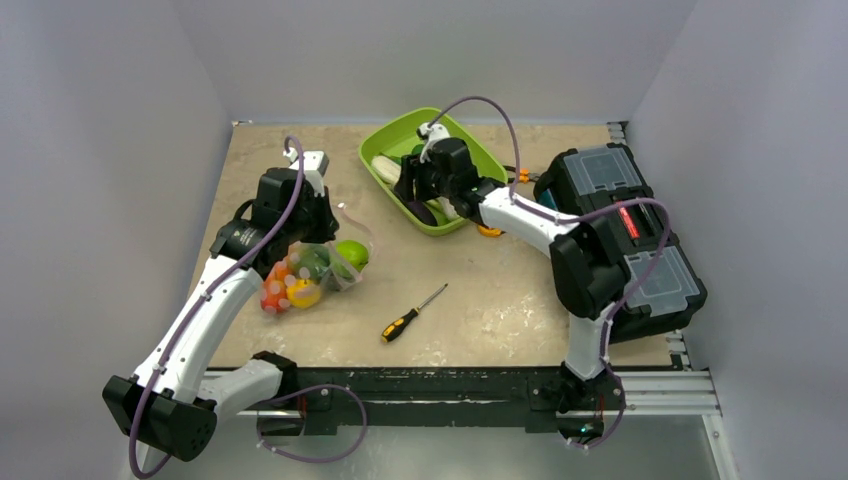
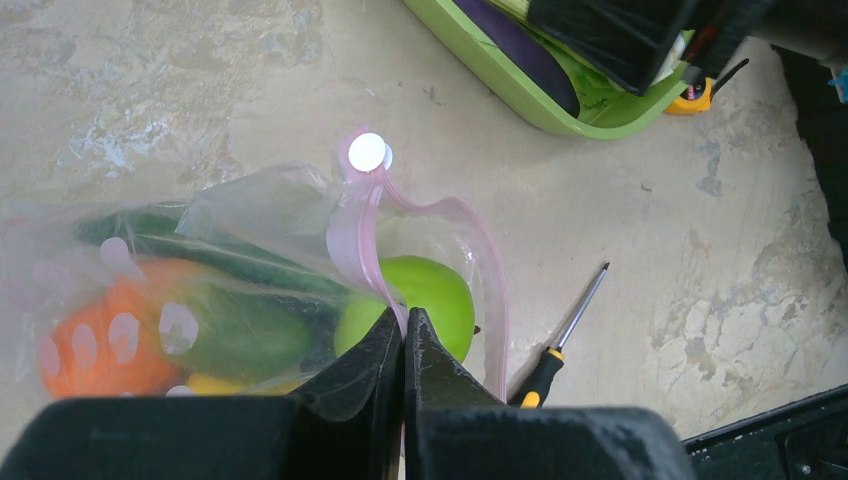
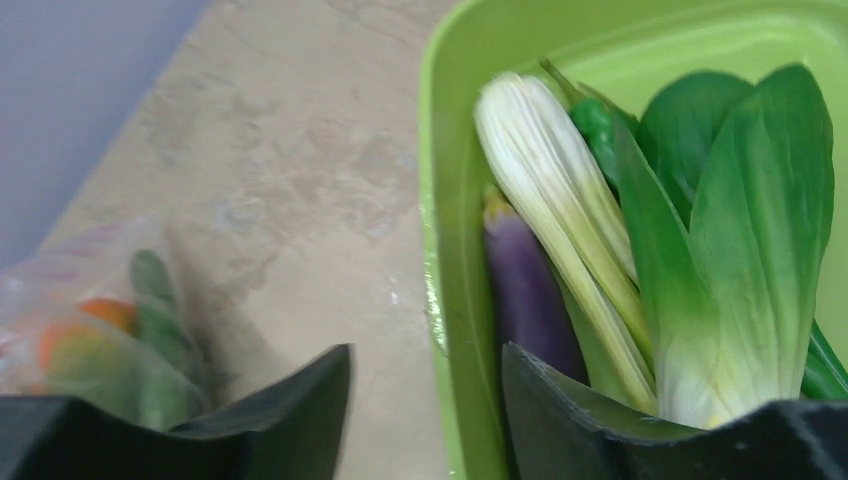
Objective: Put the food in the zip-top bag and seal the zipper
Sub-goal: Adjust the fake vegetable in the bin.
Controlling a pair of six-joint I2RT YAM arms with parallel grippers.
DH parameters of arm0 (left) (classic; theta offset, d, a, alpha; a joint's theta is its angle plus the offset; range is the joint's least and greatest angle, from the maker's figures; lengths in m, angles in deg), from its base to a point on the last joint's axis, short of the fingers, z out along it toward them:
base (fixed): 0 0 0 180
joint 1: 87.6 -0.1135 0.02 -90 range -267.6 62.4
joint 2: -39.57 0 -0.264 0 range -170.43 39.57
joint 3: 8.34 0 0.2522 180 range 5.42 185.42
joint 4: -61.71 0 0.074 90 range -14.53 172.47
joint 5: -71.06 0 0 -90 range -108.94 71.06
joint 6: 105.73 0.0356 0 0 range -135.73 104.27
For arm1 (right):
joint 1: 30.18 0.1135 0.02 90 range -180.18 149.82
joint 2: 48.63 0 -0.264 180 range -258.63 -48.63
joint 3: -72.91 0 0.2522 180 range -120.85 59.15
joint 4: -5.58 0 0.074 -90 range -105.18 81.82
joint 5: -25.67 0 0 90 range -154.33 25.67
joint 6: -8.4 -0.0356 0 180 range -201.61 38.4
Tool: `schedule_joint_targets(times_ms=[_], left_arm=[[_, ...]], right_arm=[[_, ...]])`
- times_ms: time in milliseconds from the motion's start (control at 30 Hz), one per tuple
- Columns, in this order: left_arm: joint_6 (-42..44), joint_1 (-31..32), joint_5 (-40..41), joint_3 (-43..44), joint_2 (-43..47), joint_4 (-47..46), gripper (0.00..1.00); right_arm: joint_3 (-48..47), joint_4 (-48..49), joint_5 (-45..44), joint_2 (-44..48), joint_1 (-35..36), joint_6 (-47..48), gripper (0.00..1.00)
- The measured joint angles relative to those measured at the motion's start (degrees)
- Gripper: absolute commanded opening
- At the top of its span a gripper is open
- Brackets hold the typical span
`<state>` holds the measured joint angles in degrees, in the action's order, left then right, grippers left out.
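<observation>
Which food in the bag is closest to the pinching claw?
The green apple, behind the left gripper at the mouth of the bag; orange fruit and cucumber lie deeper.

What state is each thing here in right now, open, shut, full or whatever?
left gripper, shut on the zipper.
zipper, unsealed.
zip-top bag, holding food, mouth gaping.
tray, holding vegetables.
right gripper, open, over the tray's rim.
screwdriver, lying flat, untouched.

Left arm (image 1: 205, 310): reaches forward from its base, wrist tipped down.
Left gripper (image 2: 404, 330): fingers pressed together, pinching the edge of the zip-top bag (image 2: 250, 205).
Right arm (image 1: 530, 220): elbow raised, forearm stretched forward and leftward.
Right gripper (image 3: 425, 400): fingers spread apart, pointing mostly leftward and slightly down.
</observation>
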<state>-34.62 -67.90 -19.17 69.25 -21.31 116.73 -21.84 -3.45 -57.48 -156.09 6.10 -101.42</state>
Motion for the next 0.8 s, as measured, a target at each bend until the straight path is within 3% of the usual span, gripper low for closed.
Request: schedule_joint_targets(times_ms=[133,267,567,800], left_arm=[[0.0,0.0,-0.02,0.0,0.0,0.0,0.0],[0.0,0.0,0.0,0.0,0.0,0.0,0.0],[0.0,0.0,0.0,0.0,0.0,0.0,0.0],[0.0,0.0,-0.02,0.0,0.0,0.0,0.0]], right_arm=[[-6.58,-6.82,-5.55,-7.08,0.59,3.5,0.43],[-12.59,-11.5,-10.34,-13.64,0.79,6.82,0.27],[-25.81,-17.79,-21.14,-25.53,-1.4,11.87,0.27],[-27.56,-17.92,-24.48,-25.99,-4.87,13.88,0.35]])
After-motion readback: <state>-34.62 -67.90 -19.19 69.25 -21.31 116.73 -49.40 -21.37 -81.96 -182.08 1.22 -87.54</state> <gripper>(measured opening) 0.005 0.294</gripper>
